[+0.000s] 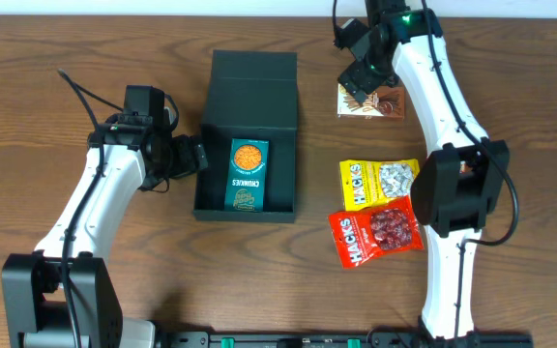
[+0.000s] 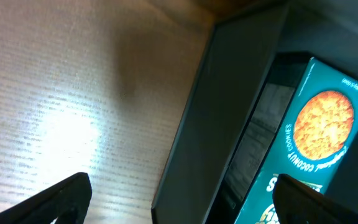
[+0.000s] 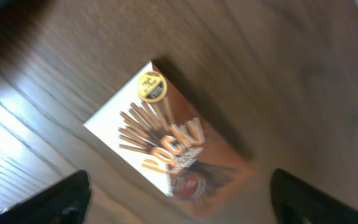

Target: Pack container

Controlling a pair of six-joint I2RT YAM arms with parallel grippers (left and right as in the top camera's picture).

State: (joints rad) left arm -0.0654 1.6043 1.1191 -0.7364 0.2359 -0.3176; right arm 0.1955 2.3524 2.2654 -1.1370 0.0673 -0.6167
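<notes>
The dark green-black container point(image 1: 219, 135) lies open in the middle of the table, its flap lid point(image 1: 253, 75) folded back at the far side. A teal cookie box point(image 1: 248, 175) lies inside it, also in the left wrist view point(image 2: 316, 143). My left gripper point(image 1: 197, 157) is open, its fingers either side of the container's left wall point(image 2: 229, 118). My right gripper point(image 1: 360, 75) is open just above a brown Pocky box point(image 1: 379, 102), which lies in the middle of the right wrist view point(image 3: 166, 149).
A yellow Hacks packet point(image 1: 379, 181) and a red Hacks packet point(image 1: 375, 234) lie on the wooden table right of the container, beside the right arm point(image 1: 457, 188).
</notes>
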